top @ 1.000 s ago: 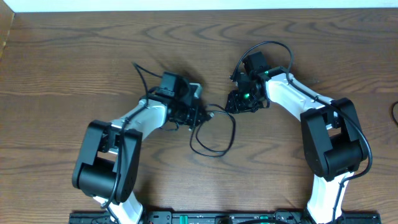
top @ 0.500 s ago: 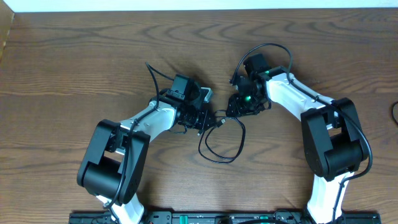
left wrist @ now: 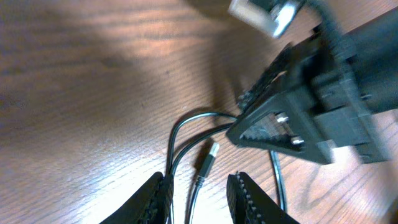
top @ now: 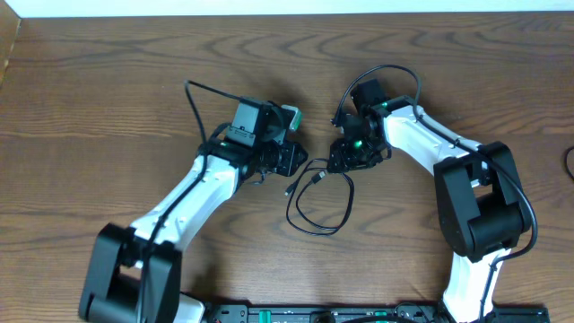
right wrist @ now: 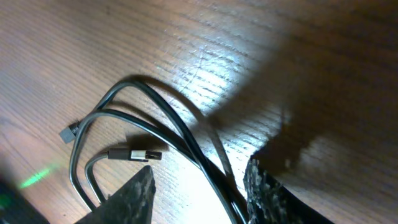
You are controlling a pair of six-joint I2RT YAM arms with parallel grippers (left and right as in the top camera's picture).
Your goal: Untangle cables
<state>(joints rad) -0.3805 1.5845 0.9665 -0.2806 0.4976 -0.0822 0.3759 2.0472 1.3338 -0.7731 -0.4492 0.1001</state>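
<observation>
Black cable [right wrist: 186, 140] lies in a loose loop on the table [top: 108, 90] right by the right claw [top: 345, 161], which straddles its strands, released, while the left claw [left wrist: 198, 180] opposite is released too, with the plug [left wrist: 211, 151] just ahead of it.

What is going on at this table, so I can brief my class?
Two robot arms are working on a black cable lying in a loop on the table. The left gripper is raised and the right gripper is low over it, jaws apart, strands passing between, nothing clamped. One plug end lies free.
</observation>
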